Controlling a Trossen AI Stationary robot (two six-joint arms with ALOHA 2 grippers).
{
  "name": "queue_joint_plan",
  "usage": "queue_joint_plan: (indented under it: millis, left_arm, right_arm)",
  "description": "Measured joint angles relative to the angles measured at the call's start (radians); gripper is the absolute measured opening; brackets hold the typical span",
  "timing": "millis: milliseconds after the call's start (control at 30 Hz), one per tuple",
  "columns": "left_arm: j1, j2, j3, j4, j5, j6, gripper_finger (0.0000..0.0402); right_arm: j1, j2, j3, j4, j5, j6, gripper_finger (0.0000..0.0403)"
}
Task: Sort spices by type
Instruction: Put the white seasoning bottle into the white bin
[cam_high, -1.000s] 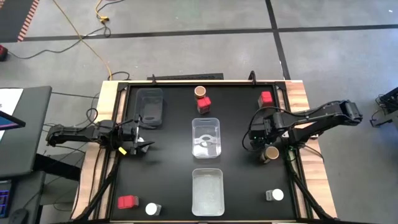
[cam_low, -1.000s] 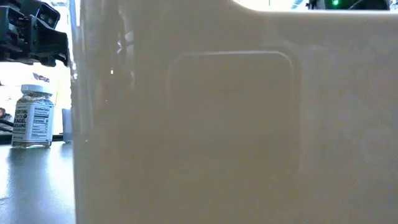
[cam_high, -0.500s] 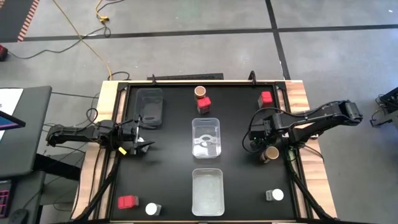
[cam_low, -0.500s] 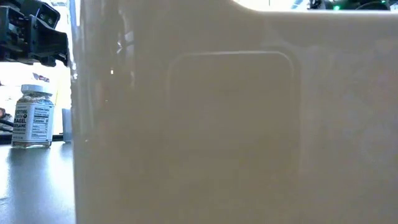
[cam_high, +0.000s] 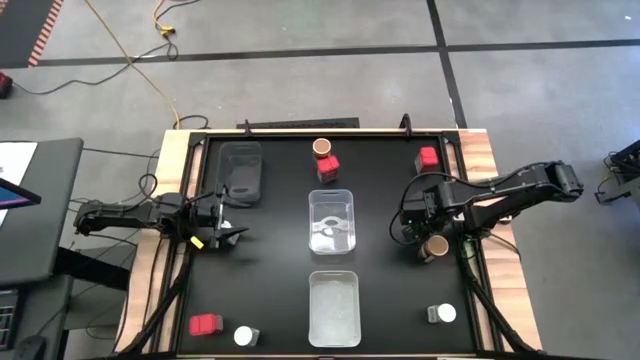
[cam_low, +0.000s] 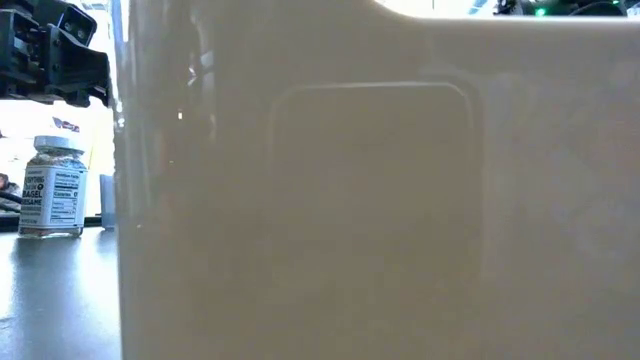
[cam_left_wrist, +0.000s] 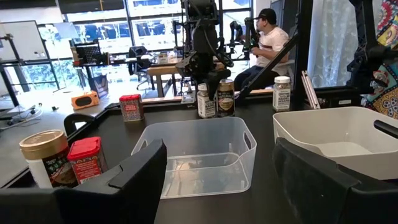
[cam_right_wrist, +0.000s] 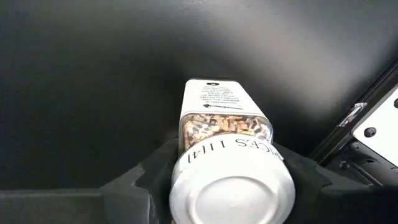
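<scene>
My right gripper (cam_high: 413, 230) stands at the table's right side, pointing down and shut on a white-lidded spice jar (cam_right_wrist: 227, 124), which the gripper hides in the high view. A brown-topped jar (cam_high: 436, 245) stands right beside it; the left wrist view shows both jars (cam_left_wrist: 203, 101) under that gripper. My left gripper (cam_high: 226, 233) is open and empty at the table's left side. A brown-topped jar (cam_high: 322, 148) and a red box (cam_high: 328, 166) stand at the far middle. Another red box (cam_high: 429, 157) stands at the far right. My right gripper has the white-lidded jar between its two fingers (cam_right_wrist: 155, 177), one on each side of the jar's upper body just under the lid (cam_right_wrist: 231, 198). The fingers come from above, pointing down. The jar stands upright with its base on the table (cam_left_wrist: 203, 115).
A clear tub and a cream-white tub lie along the table's middle, and a dark grey tray (cam_high: 241, 170) at the far left. A red box (cam_high: 205, 325) and a white-lidded jar (cam_high: 243, 336) stand near left, another white-lidded jar (cam_high: 441, 314) near right. A tub wall (cam_low: 380, 200) fills the low view.
</scene>
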Motion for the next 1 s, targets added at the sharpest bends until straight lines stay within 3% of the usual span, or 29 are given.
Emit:
queue_joint_plan:
  millis: [1000]
  left_arm:
    - [0.0, 0.0, 0.0, 0.0, 0.0, 0.0, 0.0282]
  right_arm:
    - [-0.014, 0.0, 0.0, 0.002, -0.033, -0.115, 0.0229]
